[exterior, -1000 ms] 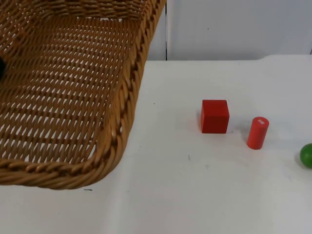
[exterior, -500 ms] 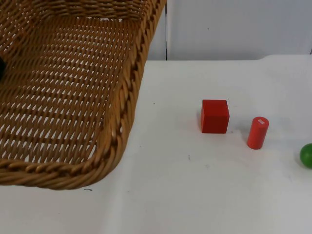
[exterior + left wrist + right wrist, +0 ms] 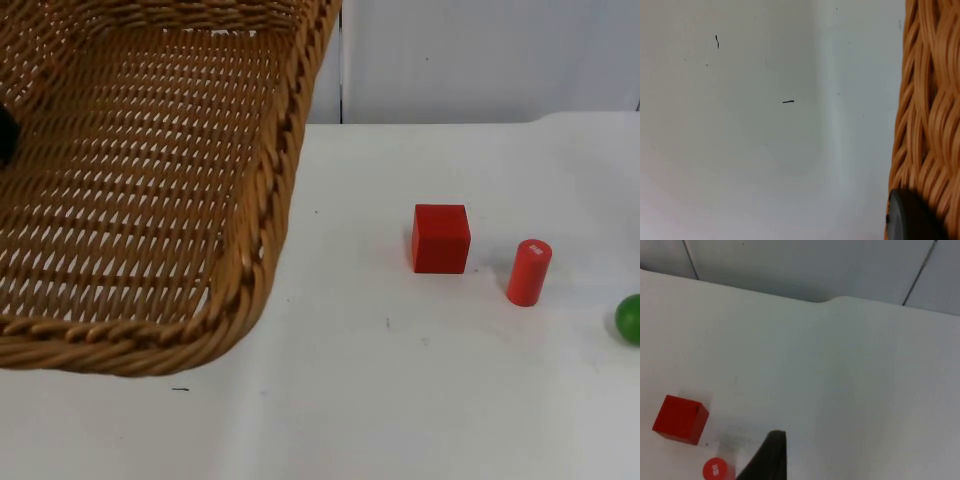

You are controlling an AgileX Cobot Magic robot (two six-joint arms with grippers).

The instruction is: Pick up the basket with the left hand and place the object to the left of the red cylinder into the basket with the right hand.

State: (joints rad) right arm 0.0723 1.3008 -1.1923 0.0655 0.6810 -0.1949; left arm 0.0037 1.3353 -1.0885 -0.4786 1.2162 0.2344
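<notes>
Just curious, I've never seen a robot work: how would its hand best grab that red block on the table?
Probably from straight above, fingers closing on two opposite flat sides of the red block. It sits flat and square on the table, with free space all round; the red cylinder stands apart to its right.

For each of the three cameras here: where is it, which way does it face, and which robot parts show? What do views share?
Top view: fixed, facing down and forward at the white table, lifted brown wicker basket, red cube, red cylinder, green ball.
Left wrist view: faces the table beside the basket's rim; one black fingertip.
Right wrist view: faces cube, cylinder; one black fingertip.
Shared: cube and cylinder in top and right wrist views.
</notes>
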